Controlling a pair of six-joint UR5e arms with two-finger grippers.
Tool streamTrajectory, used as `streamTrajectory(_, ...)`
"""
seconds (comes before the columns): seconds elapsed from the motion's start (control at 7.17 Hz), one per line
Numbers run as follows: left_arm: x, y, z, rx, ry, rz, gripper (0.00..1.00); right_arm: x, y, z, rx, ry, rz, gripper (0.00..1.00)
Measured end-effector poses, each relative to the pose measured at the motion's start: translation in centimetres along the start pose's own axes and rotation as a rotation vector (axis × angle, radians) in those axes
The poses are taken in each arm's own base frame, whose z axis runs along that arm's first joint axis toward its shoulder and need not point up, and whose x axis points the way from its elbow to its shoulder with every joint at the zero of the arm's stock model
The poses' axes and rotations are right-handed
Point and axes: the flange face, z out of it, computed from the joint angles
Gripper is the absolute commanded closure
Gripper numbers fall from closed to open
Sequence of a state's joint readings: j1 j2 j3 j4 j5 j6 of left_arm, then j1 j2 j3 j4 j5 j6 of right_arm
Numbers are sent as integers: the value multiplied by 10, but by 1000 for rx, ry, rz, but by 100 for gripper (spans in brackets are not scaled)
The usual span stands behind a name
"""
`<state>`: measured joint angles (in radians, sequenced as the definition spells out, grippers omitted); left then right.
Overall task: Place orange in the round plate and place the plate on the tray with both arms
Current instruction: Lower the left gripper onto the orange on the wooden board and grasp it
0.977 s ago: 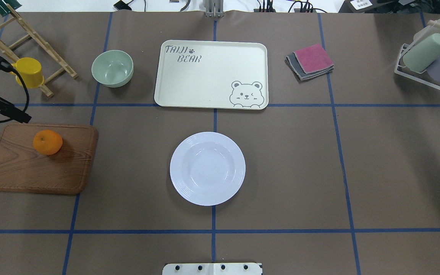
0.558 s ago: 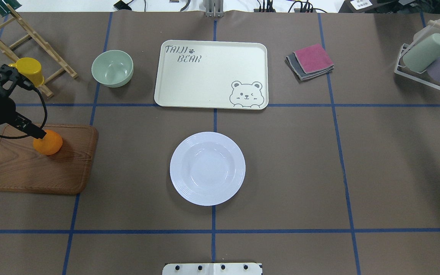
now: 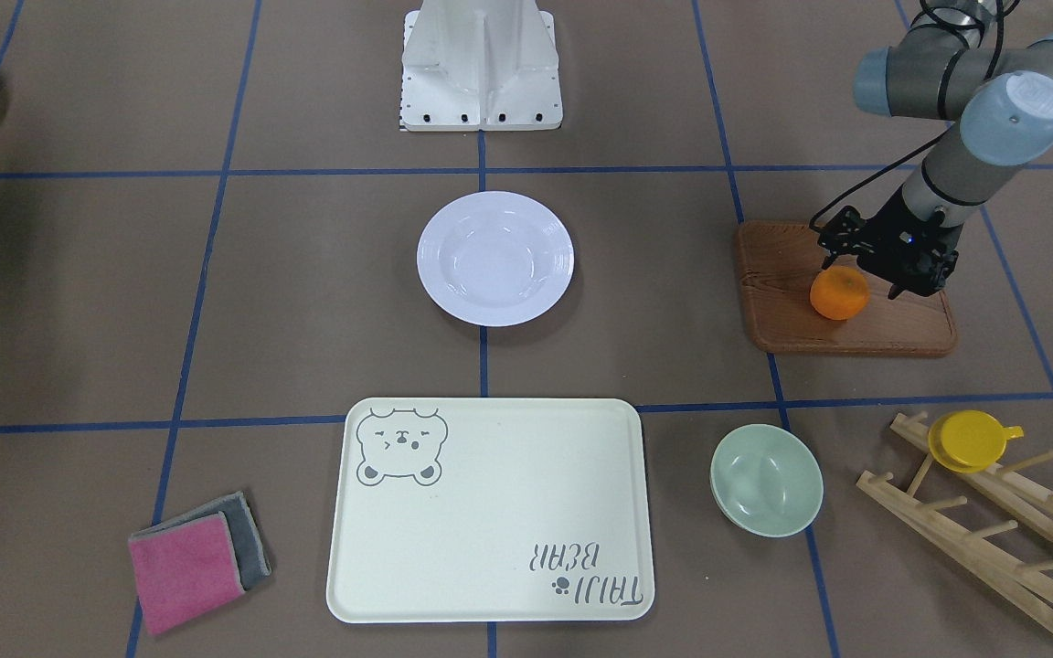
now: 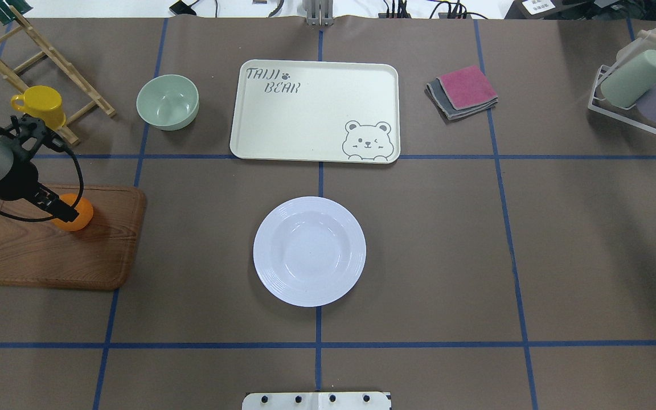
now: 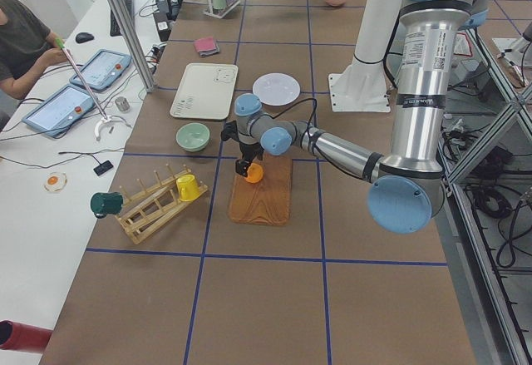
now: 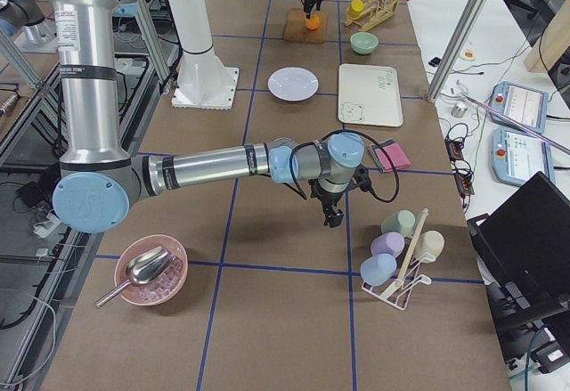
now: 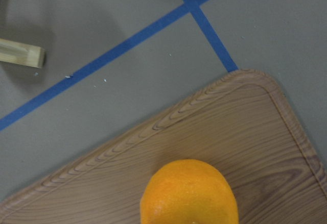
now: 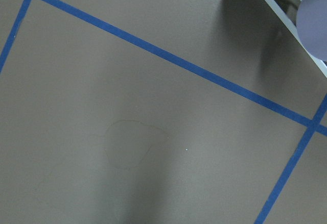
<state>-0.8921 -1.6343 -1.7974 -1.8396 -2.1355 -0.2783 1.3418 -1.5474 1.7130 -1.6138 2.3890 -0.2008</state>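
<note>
The orange (image 4: 81, 218) sits on a brown wooden board (image 4: 60, 256) at the table's left. My left gripper (image 4: 68, 214) hangs just over it and looks open, its black fingers (image 3: 826, 264) straddling the orange (image 3: 842, 297) in the front-facing view. The left wrist view shows the orange (image 7: 189, 193) at its bottom edge and no fingers. The white round plate (image 4: 309, 251) lies empty at the centre, with the cream bear tray (image 4: 316, 111) beyond it, also empty. My right gripper (image 6: 334, 217) hovers over bare table near the cup rack; it is open.
A pale-green bowl (image 4: 167, 101) stands left of the tray. A yellow cup (image 4: 40, 105) hangs on a wooden rack (image 4: 49, 57) at the far left. Folded cloths (image 4: 463, 91) and a rack of pastel cups (image 4: 644, 85) are on the right.
My left arm has swung in from the left edge, and its gripper has come down over the orange. The orange, plate and tray have not moved.
</note>
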Motion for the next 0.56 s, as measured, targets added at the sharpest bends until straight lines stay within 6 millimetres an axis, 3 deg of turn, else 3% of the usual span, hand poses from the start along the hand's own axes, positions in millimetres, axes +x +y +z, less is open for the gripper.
streamTrajectory(0.56, 7, 0, 15, -25, 7, 13, 1, -1, -1, 7, -12, -3, -3, 0)
